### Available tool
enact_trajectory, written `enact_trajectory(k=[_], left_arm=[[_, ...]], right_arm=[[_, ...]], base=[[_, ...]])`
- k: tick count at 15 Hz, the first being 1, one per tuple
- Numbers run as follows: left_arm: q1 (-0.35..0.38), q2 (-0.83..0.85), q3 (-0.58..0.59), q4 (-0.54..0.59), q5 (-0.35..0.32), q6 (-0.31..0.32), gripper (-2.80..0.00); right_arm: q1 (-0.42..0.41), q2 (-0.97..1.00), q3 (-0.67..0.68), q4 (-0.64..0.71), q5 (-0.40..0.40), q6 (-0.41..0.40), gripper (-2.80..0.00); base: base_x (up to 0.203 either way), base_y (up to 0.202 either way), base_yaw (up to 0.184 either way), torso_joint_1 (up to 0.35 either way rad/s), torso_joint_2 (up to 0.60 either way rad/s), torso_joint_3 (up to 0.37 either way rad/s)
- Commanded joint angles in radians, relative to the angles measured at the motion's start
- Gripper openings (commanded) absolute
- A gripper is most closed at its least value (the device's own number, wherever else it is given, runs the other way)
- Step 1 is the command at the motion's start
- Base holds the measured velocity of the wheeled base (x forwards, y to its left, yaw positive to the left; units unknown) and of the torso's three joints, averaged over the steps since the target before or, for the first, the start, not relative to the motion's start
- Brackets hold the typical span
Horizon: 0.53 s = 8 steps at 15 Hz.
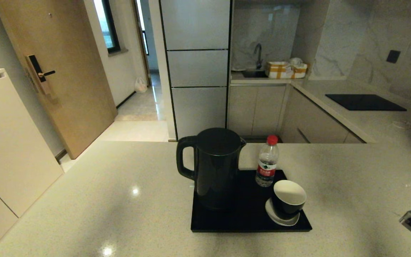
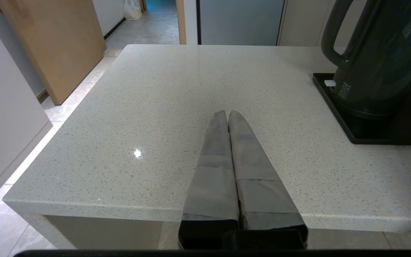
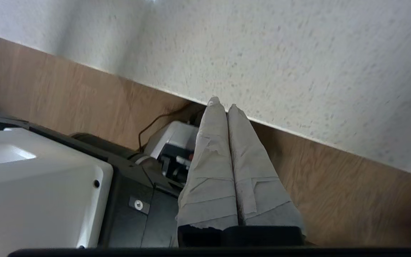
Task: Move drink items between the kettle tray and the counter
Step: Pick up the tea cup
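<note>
A tall black kettle point(image 1: 215, 167) is stood upright on the flat black tray point(image 1: 241, 214), handle at 9 o'clock. At its 3 o'clock a red-capped clear bottle point(image 1: 267, 166) is stood; a white-lined black cup point(image 1: 288, 198) is tilted at 4 o'clock. The tray is set on the speckled beige counter point(image 1: 102, 200).

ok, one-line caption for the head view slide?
Kettle, bottle and cup all sit on the black tray on the counter; neither arm reaching yet.

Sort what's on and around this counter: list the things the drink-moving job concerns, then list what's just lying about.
Job things: kettle, water bottle, cup, black tray, counter.

Lying about: saucer under the cup, cooktop, yellow-and-white boxes by the sink, white bag on the hallway floor.
</note>
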Motion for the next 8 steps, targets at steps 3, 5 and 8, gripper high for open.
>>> enact_trajectory(k=[3,5,8], left_arm=[[0.000,0.001,0.000,0.000,0.000,0.000,-2.80],[0.000,0.001,0.000,0.000,0.000,-0.002,-2.80],[0.000,0.001,0.000,0.000,0.000,-0.001,-2.80]], right_arm=[[0.000,0.167,0.055,-0.173,0.007,-0.005,-2.80],[0.001,0.182,0.113,-0.324,0.007,-0.004,-2.80],[0.001,0.272,0.115,-0.370,0.007,-0.009,-2.80]], base=[[0.000,0.000,0.000,0.000,0.00,0.000],[0.000,0.000,0.000,0.000,0.00,0.000],[0.000,0.000,0.000,0.000,0.00,0.000]])
